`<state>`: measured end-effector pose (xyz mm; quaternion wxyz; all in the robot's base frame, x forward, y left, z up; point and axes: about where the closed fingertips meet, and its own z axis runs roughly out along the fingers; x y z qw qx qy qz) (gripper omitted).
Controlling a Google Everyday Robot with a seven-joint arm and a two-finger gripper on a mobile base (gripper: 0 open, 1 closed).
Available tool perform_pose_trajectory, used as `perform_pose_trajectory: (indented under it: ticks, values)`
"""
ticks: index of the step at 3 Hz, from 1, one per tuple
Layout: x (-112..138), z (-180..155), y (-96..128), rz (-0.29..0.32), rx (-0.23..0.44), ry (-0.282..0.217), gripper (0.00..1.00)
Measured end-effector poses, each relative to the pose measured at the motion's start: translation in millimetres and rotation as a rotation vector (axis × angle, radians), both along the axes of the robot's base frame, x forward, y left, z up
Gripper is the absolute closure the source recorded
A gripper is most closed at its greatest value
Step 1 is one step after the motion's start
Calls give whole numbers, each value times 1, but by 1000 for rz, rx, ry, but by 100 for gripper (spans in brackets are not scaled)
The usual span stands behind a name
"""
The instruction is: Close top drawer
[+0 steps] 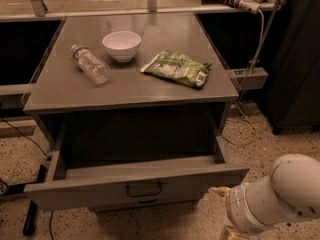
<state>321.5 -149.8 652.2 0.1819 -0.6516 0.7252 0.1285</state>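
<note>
Since the top drawer (100,191) stands pulled out from under the bench (150,90), its front running left-right, the gripper (220,190), low off the bench's front right corner and just beside that front's right end, would have to push benchward; it is open.

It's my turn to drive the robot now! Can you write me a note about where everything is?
Gripper: low on the right, just in front of the top drawer's right front corner; I cannot tell whether it touches.
Top drawer: pulled partway out of the cabinet.
Done: nothing finished, the drawer is not closed yet.
Left: push the drawer front in until it sits flush.
On the cabinet top: bowl, bottle, green bag.
</note>
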Motion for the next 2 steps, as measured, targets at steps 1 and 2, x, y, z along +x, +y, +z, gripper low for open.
perform_pose_trajectory:
  ticks: [1, 2]
  values:
    - [36, 7, 0, 12, 13, -38, 42]
    - [81, 13, 4, 38, -1, -78, 65]
